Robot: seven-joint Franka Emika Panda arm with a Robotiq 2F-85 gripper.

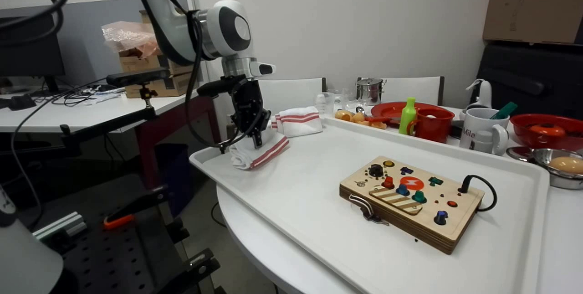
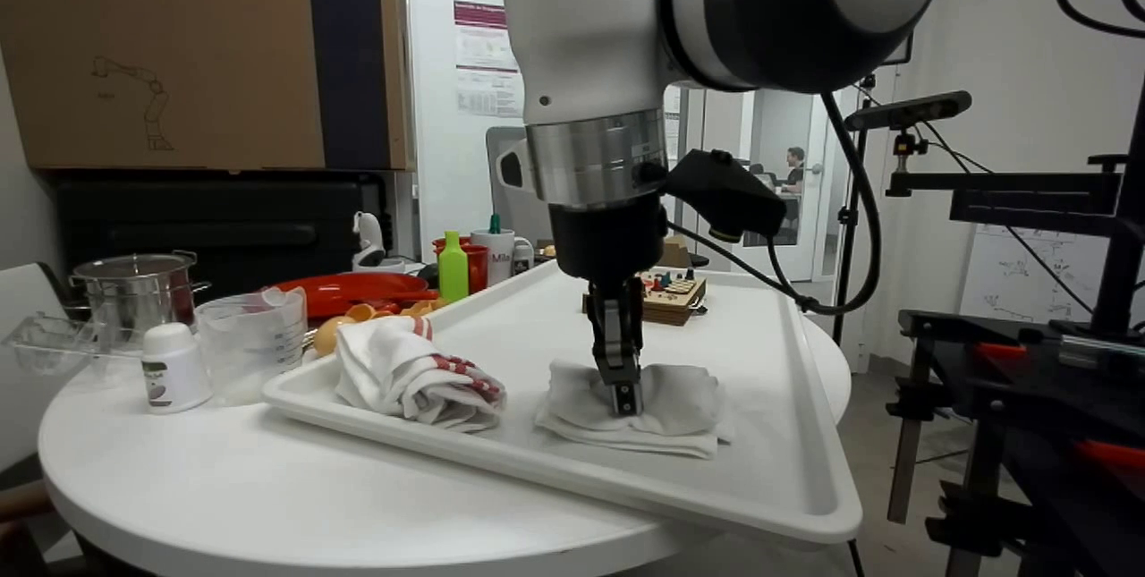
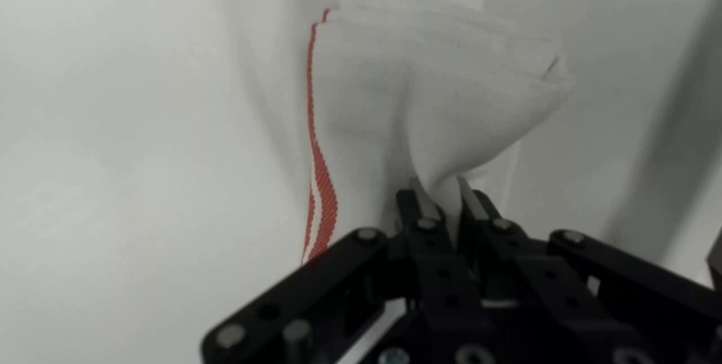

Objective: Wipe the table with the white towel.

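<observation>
Smooth, rimmed white table (image 1: 300,193); black gripper (image 3: 443,192) pinching creased, folded, red-striped towel (image 3: 361,87).

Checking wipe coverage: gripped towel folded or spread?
Folded: the white towel shows layered edges in the wrist view, bunched where the gripper pinches it.

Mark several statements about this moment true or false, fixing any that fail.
1. The hand is shut on a towel. True.
2. The board lies on the tray. True.
3. That towel hangs clear of the tray. False: it rests on the tray.
4. The green bottle stands outside the tray, near the red mug. True.
5. The red mug is tipped over. False: it stands upright.
6. The hand touches the board. False: they are well apart.
</observation>
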